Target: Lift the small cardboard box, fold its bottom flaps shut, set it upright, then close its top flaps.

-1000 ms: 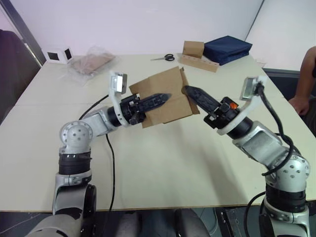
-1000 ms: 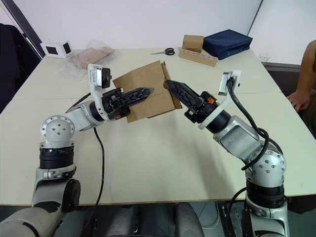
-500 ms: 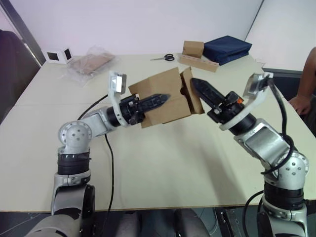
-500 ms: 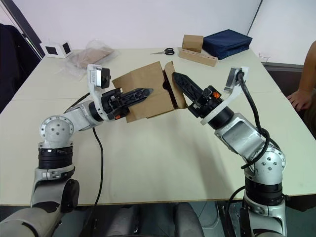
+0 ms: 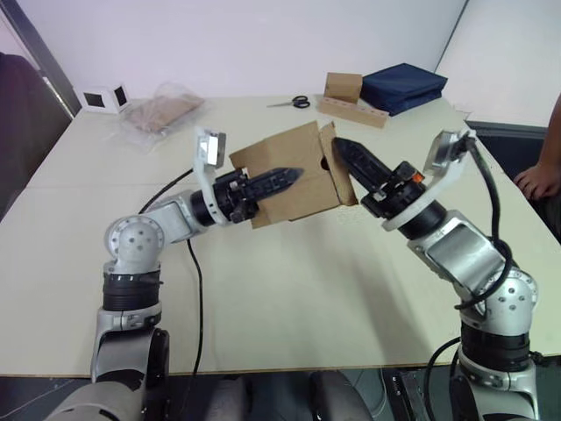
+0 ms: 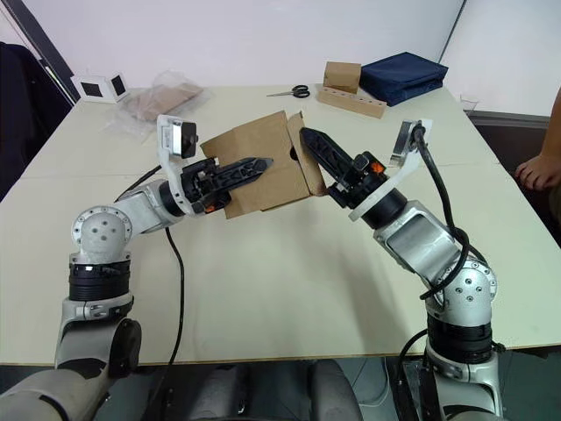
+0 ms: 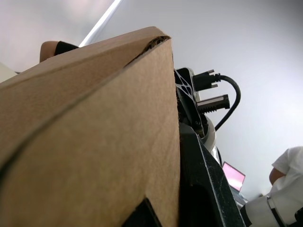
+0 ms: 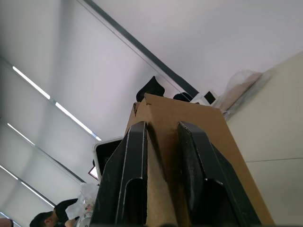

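The small cardboard box hangs tilted above the table, in mid-air between both arms. My left gripper is shut on the box's near wall, with one black finger lying across its front face. At the box's right end, my right gripper is part open around a side flap. In the right wrist view that flap of the box stands between the two fingers. In the left wrist view, brown cardboard sits close against the camera.
At the table's far side lie scissors, a brown box on a hole-punched strip and a dark blue bag. A plastic bag and a white cube are far left. A person's hand rests at the right edge.
My right gripper rose along the box's right end, swinging the flap a little outward, then eased back toward the box. The left gripper and the box have hardly moved.
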Controlling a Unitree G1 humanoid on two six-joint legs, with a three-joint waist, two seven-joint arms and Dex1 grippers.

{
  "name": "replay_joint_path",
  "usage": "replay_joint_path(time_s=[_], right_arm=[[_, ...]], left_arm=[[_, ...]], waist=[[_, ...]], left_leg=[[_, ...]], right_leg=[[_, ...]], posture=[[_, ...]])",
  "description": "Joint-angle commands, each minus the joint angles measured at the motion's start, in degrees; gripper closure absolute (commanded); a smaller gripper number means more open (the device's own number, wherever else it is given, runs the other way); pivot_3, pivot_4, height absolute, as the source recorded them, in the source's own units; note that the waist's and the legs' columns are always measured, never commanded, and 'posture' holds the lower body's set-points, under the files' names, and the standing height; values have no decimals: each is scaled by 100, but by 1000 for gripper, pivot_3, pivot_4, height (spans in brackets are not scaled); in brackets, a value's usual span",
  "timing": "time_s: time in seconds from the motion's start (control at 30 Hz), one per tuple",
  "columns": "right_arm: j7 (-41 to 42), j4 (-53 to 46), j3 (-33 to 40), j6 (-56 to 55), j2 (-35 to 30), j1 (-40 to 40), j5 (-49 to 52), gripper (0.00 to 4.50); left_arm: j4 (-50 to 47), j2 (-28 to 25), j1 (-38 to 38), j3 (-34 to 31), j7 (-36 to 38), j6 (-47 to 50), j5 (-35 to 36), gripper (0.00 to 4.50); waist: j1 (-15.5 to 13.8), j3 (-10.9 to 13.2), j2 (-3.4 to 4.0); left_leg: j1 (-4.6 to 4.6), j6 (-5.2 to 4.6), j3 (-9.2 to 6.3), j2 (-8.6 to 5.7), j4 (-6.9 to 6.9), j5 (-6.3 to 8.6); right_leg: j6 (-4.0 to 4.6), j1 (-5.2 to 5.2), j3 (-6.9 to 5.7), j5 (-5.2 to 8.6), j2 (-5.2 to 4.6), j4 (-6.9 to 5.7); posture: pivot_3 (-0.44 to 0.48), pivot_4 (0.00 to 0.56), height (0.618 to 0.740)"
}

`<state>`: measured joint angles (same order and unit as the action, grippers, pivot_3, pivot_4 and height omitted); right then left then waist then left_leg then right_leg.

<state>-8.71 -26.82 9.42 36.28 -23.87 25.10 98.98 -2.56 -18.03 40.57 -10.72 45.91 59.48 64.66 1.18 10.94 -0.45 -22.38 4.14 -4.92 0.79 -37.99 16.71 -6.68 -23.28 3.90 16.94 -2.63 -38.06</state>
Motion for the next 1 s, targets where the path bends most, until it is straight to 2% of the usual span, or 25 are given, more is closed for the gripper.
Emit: replay_joint_path(time_s=[0.03, 1.0], right_arm=[[-53, -237, 19, -146, 87, 108, 1, 3511], [-122, -90, -90, -238, 290, 388, -330, 3511]], left_arm=[[-308, -1, -31, 41, 42, -40, 115, 4500], [-496, -25, -156, 56, -73, -17, 260, 4500]], waist=[[1, 0, 0], [2, 0, 1]], left_leg=[[0, 0, 0, 0, 0, 0], [-1, 0, 0, 0, 4, 0]], right_leg=[[0, 0, 0, 0, 0, 0], [0, -3, 0, 0, 0, 2]], posture=[[0, 150, 740], [0, 150, 740]])
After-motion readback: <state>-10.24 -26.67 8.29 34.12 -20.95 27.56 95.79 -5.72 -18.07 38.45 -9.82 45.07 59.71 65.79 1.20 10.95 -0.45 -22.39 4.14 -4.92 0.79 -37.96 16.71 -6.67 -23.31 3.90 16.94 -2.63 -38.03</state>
